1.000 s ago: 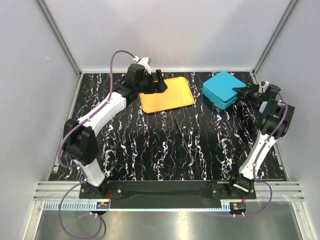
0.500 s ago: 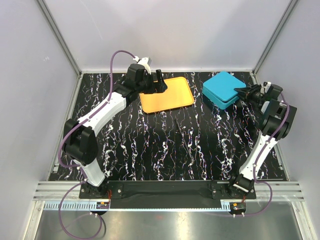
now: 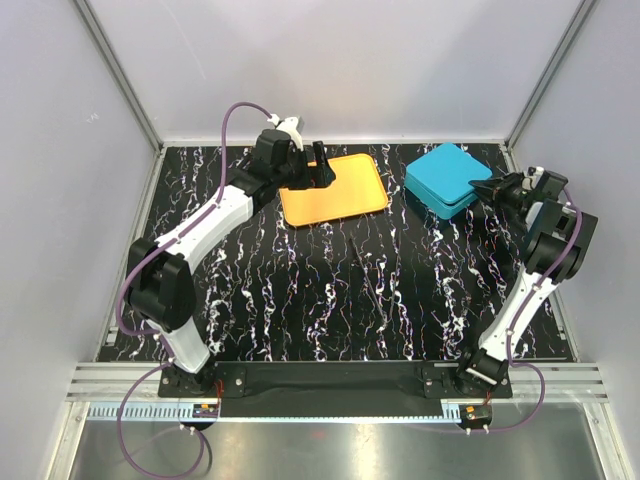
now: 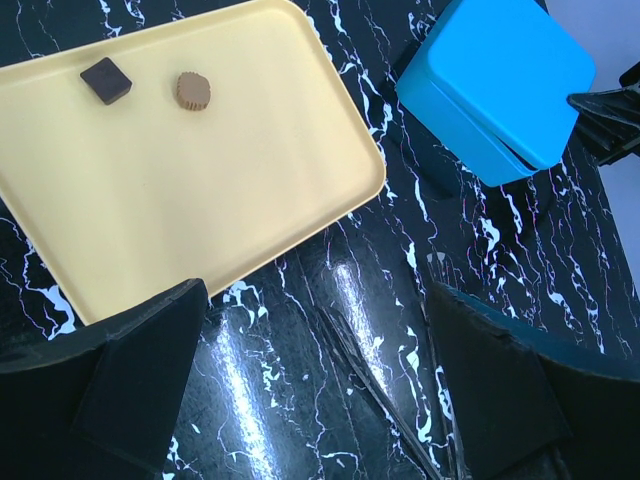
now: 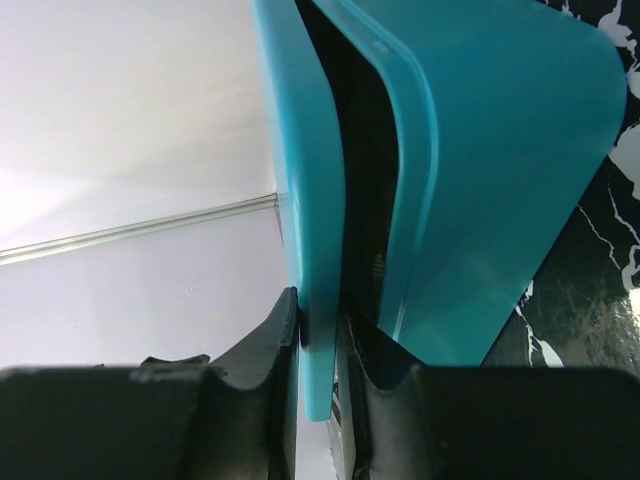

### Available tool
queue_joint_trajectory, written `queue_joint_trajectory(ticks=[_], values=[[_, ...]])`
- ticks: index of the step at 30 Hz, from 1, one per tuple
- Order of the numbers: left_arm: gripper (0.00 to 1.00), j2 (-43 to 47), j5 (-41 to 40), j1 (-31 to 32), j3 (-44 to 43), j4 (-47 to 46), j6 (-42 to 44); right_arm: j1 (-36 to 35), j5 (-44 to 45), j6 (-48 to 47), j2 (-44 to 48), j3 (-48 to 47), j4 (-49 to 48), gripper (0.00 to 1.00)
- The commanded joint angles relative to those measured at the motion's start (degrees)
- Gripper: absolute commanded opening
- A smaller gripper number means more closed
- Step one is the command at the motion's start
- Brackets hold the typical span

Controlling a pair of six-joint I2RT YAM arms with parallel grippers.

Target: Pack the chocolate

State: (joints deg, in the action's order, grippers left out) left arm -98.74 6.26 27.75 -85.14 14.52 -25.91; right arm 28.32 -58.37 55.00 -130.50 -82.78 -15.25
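Note:
Two chocolates lie on the orange tray [image 4: 220, 190]: a dark square [image 4: 106, 81] and a brown fluted round [image 4: 194, 90]; no others show. My left gripper [image 3: 322, 166] hangs open and empty over the tray's [image 3: 335, 190] left part; in its wrist view the gripper [image 4: 320, 390] frames thin dark utensils on the table beside the tray. My right gripper [image 3: 488, 188] is at the right edge of the teal box [image 3: 445, 178]. In the right wrist view the gripper [image 5: 320, 330] is shut on the lid's edge [image 5: 310, 200], which stands slightly apart from the box base [image 5: 500, 150].
The black marbled table [image 3: 340, 290] is bounded by white walls at the back and both sides. The teal box [image 4: 500, 80] stands just right of the tray, with the right gripper's fingertips [image 4: 610, 105] at its right edge.
My right wrist has shifted slightly right and to the front while staying at the box's edge. The left arm, tray and box have not visibly moved.

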Motion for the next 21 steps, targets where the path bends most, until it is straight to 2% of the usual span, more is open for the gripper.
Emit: queue_joint_trajectory(ticks=[1,6,14,21], values=[[0.98,3.4,-0.7,0.3,0.4,-1.8,0.5,1.0,1.3,-3.0,4.4,0.1,1.9,0.19],[0.98,3.6,-0.6,0.5,0.8,-1.7,0.4,1.4,1.4,-3.3,4.7,0.6,1.9,0.12],[0.98,3.6,-0.6,1.1,0.8,-1.8,0.5,2.1,1.2,-3.1,4.7,4.6,-2.1,0.11],[0.98,3.5,-0.7,1.2,0.7,-1.6,0.6,2.7,2.8,-3.8,5.3,7.2,-3.0,0.24]])
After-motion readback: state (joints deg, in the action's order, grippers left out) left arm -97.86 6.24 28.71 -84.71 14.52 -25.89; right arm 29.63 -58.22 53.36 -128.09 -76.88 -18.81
